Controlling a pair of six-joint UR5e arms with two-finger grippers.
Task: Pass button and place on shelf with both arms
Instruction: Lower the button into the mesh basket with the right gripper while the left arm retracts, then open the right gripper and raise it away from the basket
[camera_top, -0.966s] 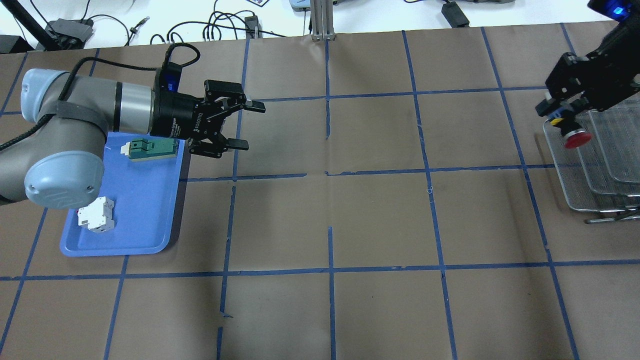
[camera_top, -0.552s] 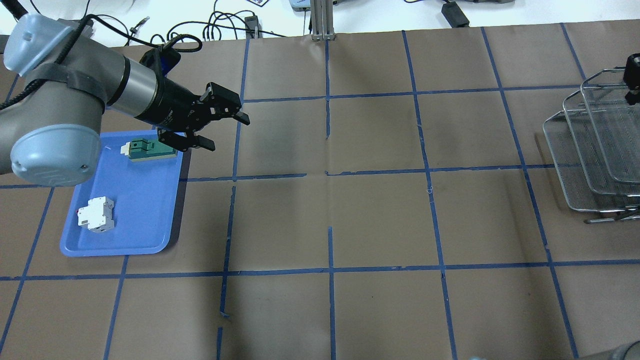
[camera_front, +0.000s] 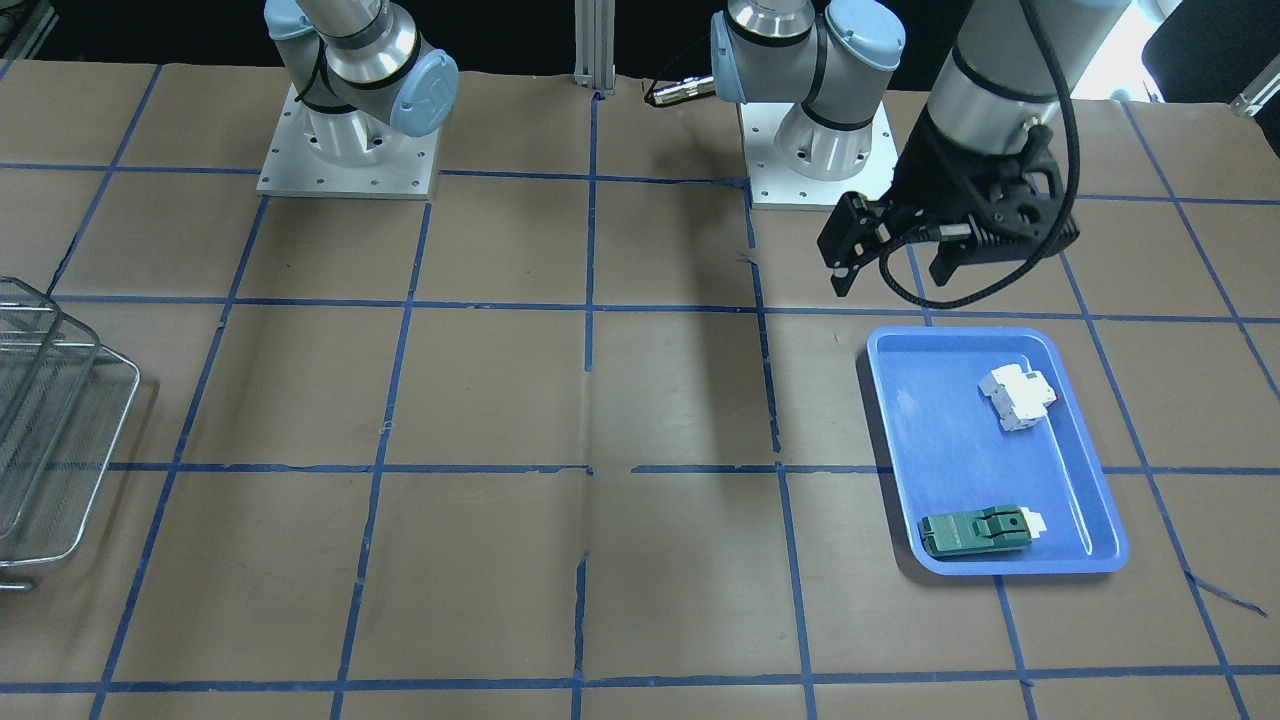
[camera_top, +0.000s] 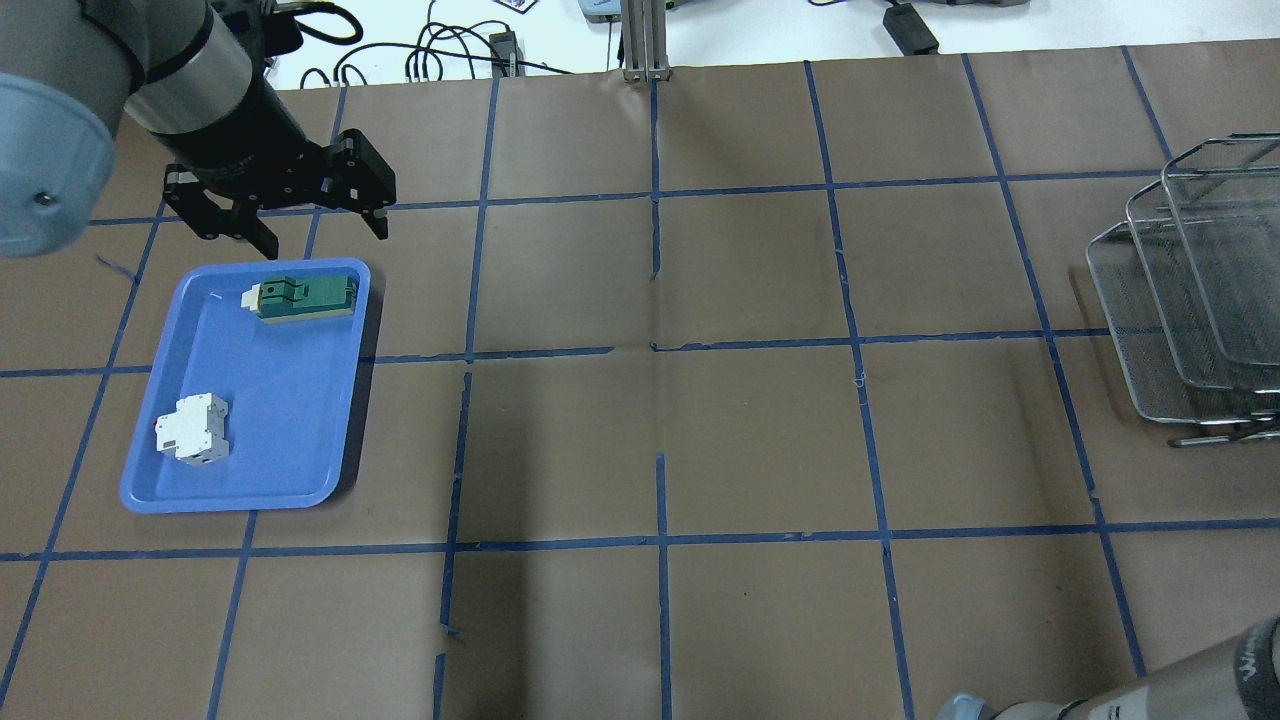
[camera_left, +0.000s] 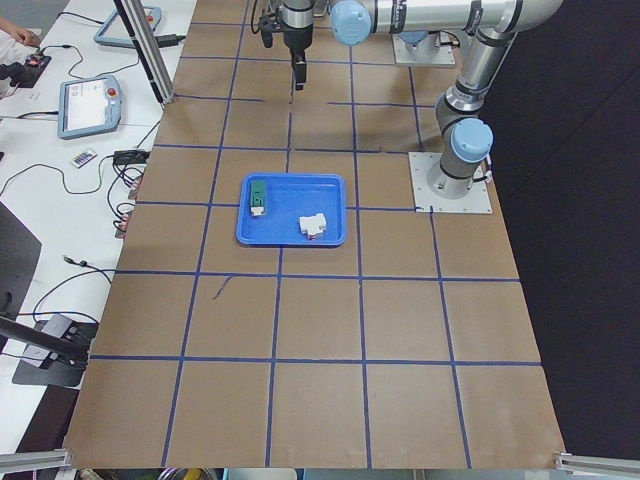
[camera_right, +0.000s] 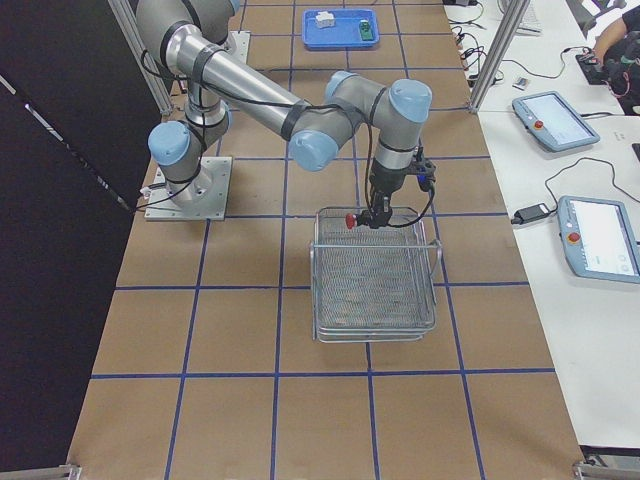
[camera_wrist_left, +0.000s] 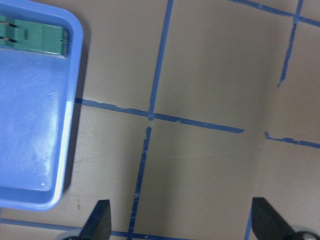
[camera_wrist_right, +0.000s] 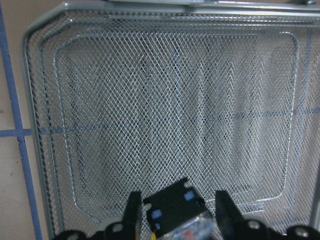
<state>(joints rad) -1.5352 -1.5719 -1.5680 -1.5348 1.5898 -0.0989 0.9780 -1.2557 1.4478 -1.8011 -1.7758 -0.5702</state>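
The right gripper (camera_wrist_right: 177, 202) is clamped on the small red-capped, black-bodied push-button switch (camera_right: 351, 219); it holds the switch just above the robot-side edge of the silver wire-mesh tiered shelf (camera_right: 375, 300), apparently positioned for lowering onto a tier; release is judged the remaining step. The left gripper (camera_top: 325, 235) hangs spread and empty beside the blue plastic tray (camera_top: 280, 420), well apart from the placement.

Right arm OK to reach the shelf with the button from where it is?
Likely yes: the right gripper holds the button above the shelf, whose mesh below looks bare; nothing stands between them.
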